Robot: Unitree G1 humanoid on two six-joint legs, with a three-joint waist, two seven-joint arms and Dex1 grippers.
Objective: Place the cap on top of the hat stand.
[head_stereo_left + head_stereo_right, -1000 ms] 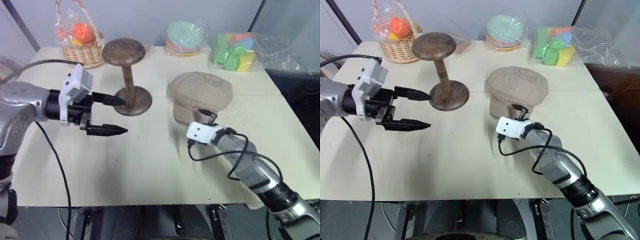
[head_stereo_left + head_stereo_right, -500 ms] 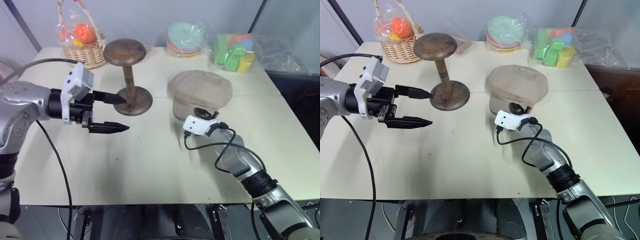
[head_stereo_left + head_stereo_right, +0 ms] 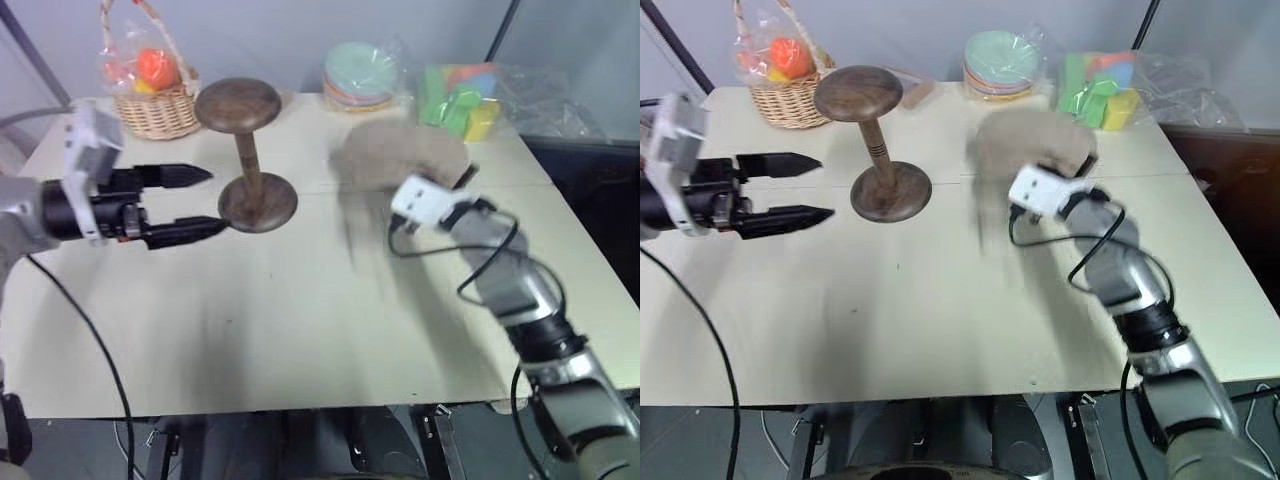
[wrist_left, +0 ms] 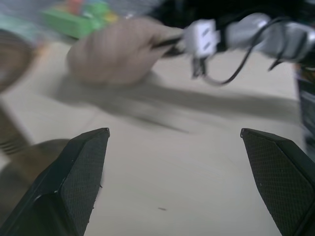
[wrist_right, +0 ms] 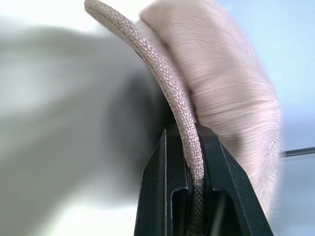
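The cap (image 3: 398,155) is motion-blurred in both eye views, its crown panels and brim unreadable, the right gripper's fingertips (image 5: 189,162) are hidden behind its edge, and the stand (image 4: 19,162) is blurred and cut off in the left wrist view

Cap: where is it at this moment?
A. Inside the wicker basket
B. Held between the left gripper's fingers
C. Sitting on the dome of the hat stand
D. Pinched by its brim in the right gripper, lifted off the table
D: the right gripper is shut on the brim of the cap, which hangs above the table, while the hat stand is bare.
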